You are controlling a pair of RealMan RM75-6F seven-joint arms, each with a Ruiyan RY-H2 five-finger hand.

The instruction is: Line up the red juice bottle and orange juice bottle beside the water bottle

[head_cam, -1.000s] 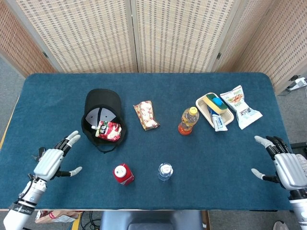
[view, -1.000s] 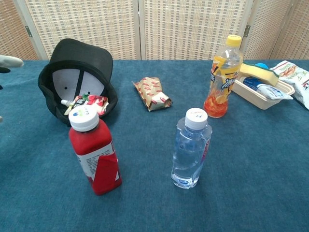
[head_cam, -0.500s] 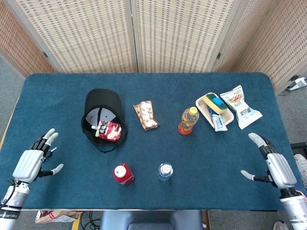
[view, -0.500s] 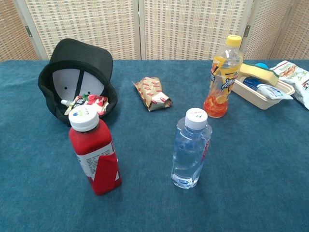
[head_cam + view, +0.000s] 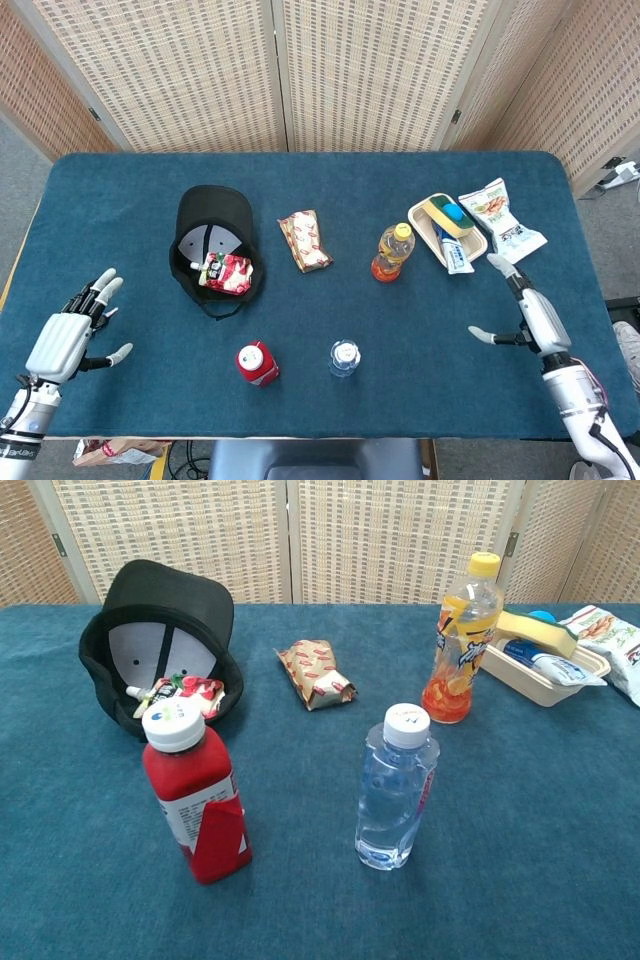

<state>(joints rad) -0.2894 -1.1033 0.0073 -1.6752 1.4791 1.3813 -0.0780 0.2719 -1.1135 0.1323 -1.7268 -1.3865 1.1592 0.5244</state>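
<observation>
Water bottle [image 5: 396,788]: clear ribbed plastic.

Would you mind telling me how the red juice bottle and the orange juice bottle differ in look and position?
The red juice bottle has a white cap and opaque red contents; the orange juice bottle has a yellow cap and is see-through, with orange liquid low in it. The red one is squat with a wide cap, the orange one taller and slimmer. The red one stands beside the water bottle; the orange one stands farther back, near the tray. Both are upright, capped and untouched.

Black cap [image 5: 213,247]; snack packet [image 5: 304,240]; tray [image 5: 421,217]
</observation>
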